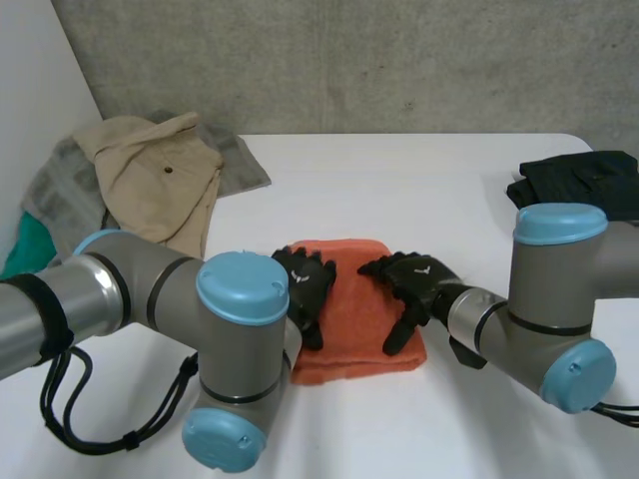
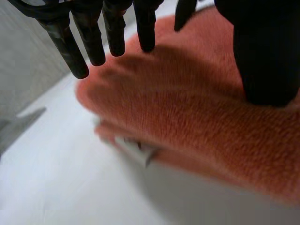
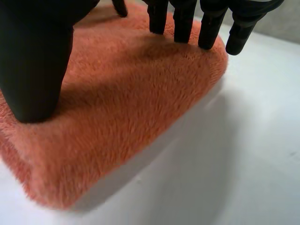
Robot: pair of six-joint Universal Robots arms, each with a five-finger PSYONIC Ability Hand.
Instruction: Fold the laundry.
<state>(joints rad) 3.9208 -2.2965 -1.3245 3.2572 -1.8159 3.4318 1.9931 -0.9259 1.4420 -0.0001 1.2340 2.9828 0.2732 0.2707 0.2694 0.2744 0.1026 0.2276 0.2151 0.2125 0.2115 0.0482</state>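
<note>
Heaped at 10 o'clock on the white surface (image 1: 419,170), right against its left edge: one beige garment (image 1: 150,175) atop one grey towel (image 1: 240,165), with one teal cloth (image 1: 22,251) peeking out at the heap's 8 o'clock. Open room from 11 to 1 o'clock, and again along the near edge at 6.

Near the centre, a touch toward 6 o'clock: one orange towel (image 1: 354,299), folded into a thick, fuzzy rectangle with its thickness showing along the 6 o'clock edge.

Two robot hands, both on it. Left robot hand (image 1: 306,287) set on the towel's 9 o'clock side, fingers (image 2: 70,49) straight and spread wide, thumb tip down on the nap, gripping nothing. In the left wrist view, a pale, blurred label (image 2: 140,152) poking out from between the layers near those fingertips. Right robot hand (image 1: 411,287) set on the 3 o'clock side, fingers (image 3: 183,23) likewise straight and wide, thumb tip resting on the pile, nothing pinched.

At 2 o'clock, by the surface's right edge and well apart from the towel: one black garment (image 1: 584,180), folded.
</note>
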